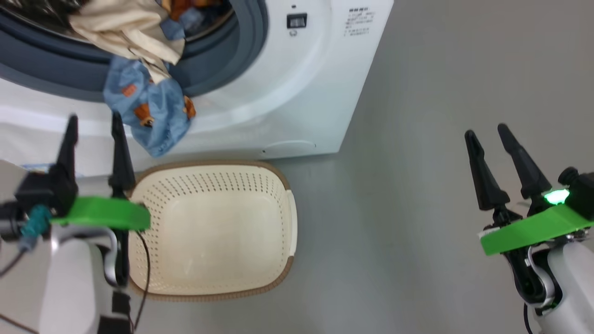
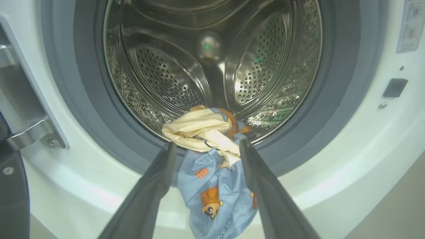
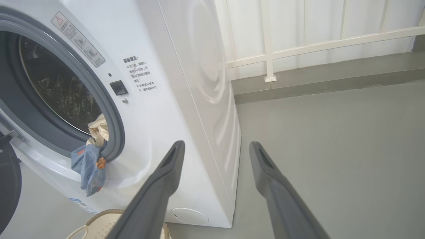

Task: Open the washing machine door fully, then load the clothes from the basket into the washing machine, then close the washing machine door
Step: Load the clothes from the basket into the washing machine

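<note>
Clothes (image 2: 215,186) draped over gasket (image 2: 83,109) — drum (image 2: 159,73) behind, in left wrist view — left hand (image 1: 94,118), right hand (image 1: 486,130) wide.

Basket (image 1: 213,232) on floor (image 1: 417,232), just before washing machine (image 1: 297,93) front. Clothes (image 1: 148,106) half in drum (image 2: 212,49), half hanging over opening's lower lip, above basket's rear rim. Door (image 3: 7,186) probably swung out left; edge barely seen.

We take this for a laundry corner — white front-loading washing machine (image 3: 186,83), cream basket (image 1: 204,185) on a bare grey floor (image 3: 332,149), pale wall (image 3: 315,20) with white rails behind.
</note>
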Controlling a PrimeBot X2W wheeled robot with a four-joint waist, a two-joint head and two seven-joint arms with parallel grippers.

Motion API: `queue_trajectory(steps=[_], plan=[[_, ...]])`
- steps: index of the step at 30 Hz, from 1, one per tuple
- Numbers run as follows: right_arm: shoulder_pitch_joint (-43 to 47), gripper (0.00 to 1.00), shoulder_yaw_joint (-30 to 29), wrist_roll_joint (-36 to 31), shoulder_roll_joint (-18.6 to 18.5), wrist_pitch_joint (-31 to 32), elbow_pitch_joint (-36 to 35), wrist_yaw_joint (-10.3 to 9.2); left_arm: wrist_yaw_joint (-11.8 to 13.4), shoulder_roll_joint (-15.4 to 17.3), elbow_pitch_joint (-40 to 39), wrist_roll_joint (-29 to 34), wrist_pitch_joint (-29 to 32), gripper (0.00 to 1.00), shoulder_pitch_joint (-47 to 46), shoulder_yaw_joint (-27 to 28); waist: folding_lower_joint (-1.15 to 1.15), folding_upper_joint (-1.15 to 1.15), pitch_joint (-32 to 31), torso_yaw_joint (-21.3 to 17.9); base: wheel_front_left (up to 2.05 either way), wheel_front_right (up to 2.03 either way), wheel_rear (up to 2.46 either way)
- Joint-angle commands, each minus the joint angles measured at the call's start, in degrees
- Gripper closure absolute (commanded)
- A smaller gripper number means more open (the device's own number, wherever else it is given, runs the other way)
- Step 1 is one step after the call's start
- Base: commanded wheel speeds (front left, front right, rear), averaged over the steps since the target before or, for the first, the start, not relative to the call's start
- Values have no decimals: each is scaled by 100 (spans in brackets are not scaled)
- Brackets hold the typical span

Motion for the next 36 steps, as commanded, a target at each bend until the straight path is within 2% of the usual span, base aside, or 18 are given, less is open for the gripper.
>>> queue_trajectory(steps=[1, 21, 36], plan=[[173, 0, 87, 30, -94, -45, -96, 32, -40, 134, -181, -31, -29, 0, 179, 97, 0, 0, -302, 108, 0, 0, 0], [1145, 0, -46, 19, -35, -45, -37, 32, -82, 102, -736, -362, -29, 0, 1998, -71, 0, 0, -1428, 295, 0, 0, 0], [1385, 0, -131, 6, 53, -45, -73, 32, -43, 100, -1210, -637, -29, 0, 2712, -250, 0, 0, -1619, 270, 0, 0, 0]])
